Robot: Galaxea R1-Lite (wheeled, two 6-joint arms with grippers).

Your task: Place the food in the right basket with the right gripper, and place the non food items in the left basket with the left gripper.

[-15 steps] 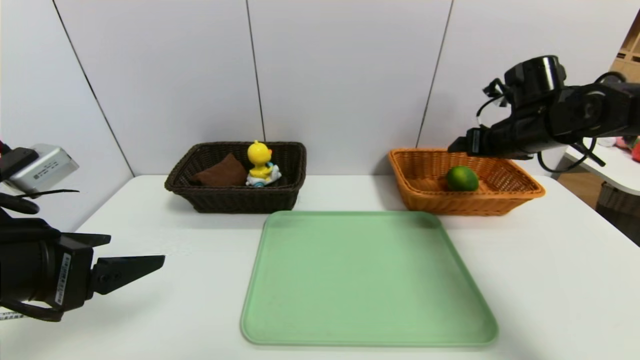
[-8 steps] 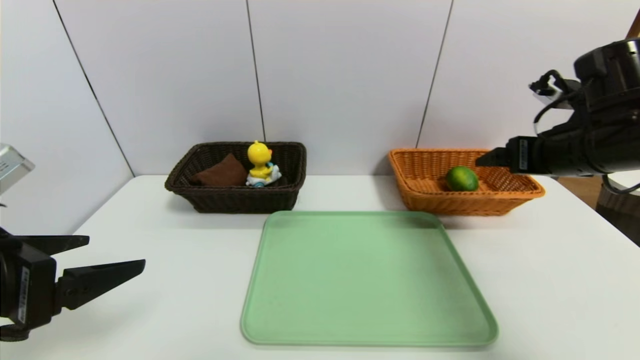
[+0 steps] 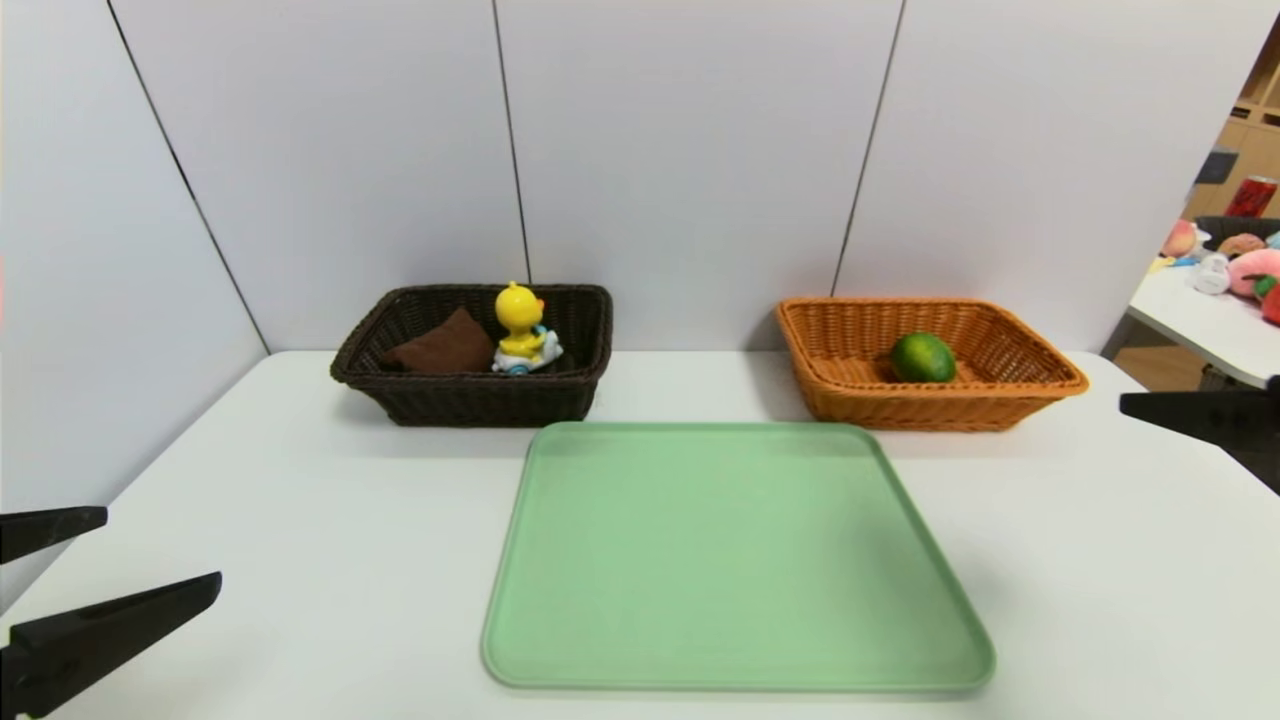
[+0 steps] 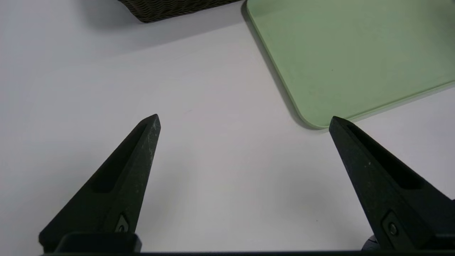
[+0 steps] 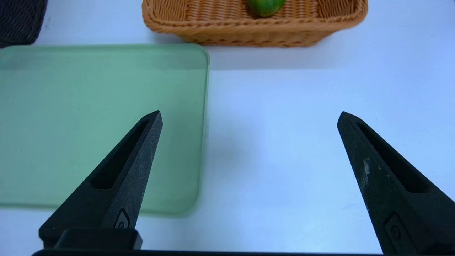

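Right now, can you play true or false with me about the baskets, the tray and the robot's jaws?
1. The lime sits in the orange basket. True.
2. The yellow duck toy stands on the green tray. False: it is in the dark brown basket, beside a brown pouch.
3. The tray has nothing on it. True.
4. The right gripper is shut on the lime. False: its jaws are open and hold nothing.
5. The left gripper has its jaws open over the white table. True.
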